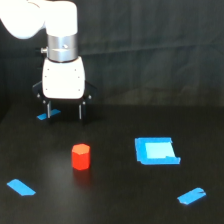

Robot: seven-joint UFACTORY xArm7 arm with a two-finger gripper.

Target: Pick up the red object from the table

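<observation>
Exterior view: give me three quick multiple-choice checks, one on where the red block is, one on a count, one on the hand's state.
1. The red block stands:
A. on the blue square
B. on bare table, lower in the picture than the hand
C. between the fingers

2. Blue tape strips, apart from the square:
A. one
B. three
C. five

3. The hand is:
A. open and empty
B. shut on the block
C. out of view

Key: 1 B, the block sits alone on the table. 2 B, strips at; square at. 3 A, the fingers stand apart, nothing between.
</observation>
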